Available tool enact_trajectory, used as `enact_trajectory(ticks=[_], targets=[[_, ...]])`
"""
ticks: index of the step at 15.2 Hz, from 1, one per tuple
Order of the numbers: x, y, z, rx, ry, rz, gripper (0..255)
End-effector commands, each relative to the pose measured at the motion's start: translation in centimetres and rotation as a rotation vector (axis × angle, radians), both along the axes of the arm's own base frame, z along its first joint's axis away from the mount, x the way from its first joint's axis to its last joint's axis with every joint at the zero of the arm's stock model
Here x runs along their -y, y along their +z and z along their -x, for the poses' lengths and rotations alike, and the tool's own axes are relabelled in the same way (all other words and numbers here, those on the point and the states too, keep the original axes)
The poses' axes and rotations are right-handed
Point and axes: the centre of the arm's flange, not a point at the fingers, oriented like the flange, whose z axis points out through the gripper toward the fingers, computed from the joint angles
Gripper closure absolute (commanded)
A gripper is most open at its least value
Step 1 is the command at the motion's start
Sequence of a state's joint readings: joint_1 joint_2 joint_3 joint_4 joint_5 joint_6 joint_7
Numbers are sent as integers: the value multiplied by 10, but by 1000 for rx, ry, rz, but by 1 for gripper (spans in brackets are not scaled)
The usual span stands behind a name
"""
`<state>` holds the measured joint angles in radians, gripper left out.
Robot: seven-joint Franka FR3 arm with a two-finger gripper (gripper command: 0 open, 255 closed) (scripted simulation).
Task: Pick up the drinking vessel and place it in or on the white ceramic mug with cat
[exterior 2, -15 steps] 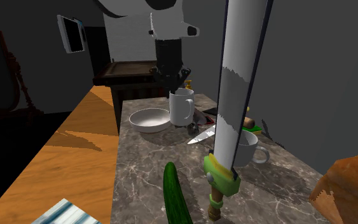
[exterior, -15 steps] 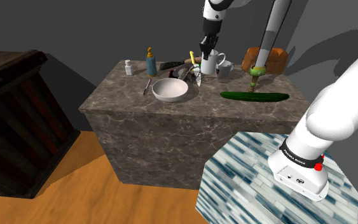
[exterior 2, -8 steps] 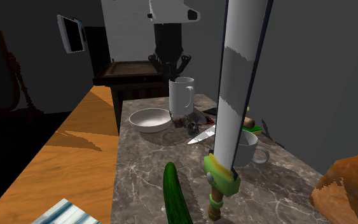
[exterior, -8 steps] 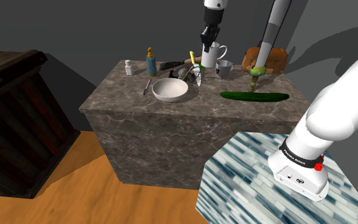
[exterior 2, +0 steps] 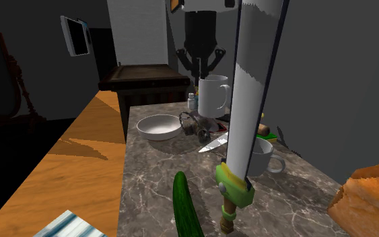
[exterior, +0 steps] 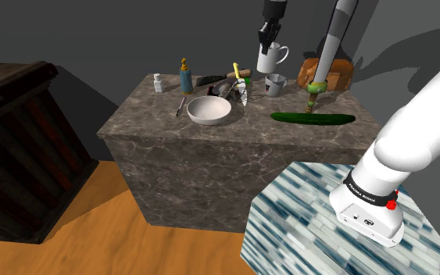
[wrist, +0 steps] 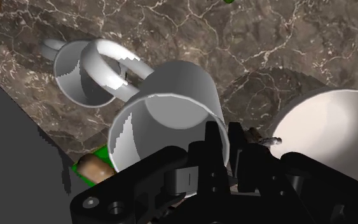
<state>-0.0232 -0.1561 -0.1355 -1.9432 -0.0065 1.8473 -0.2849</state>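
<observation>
One lifted mug [exterior: 270,58], rim pinched by gripper [exterior: 267,44]; one resting mug [exterior: 275,84] on counter [exterior: 210,148].

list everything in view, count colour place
tall mug: 1, white, in the air over the counter
squat mug: 1, grey-white, on the counter by the sword
bowl: 1, white, counter middle
cucumber: 1, green, counter edge near the stand
bread loaf: 1, brown, far corner
sword: 1, grey blade, green hilt, upright
bottle: 1, blue, counter's far side
small bottle: 1, white, beside the bottle
counter: 1, dark marble
cabinet: 1, dark wood, on the floor
stand: 1, blue-white streaked
arm: 1, white
gripper: 1, black, shut on the tall mug's rim
</observation>
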Motion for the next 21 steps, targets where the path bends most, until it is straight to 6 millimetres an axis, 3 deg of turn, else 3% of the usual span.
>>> enact_trajectory(ticks=[1, 12, 21], targets=[[27, 7, -1, 0, 1, 0, 255], [169, 35, -4, 0, 1, 0, 255], [169, -12, -4, 0, 1, 0, 255]])
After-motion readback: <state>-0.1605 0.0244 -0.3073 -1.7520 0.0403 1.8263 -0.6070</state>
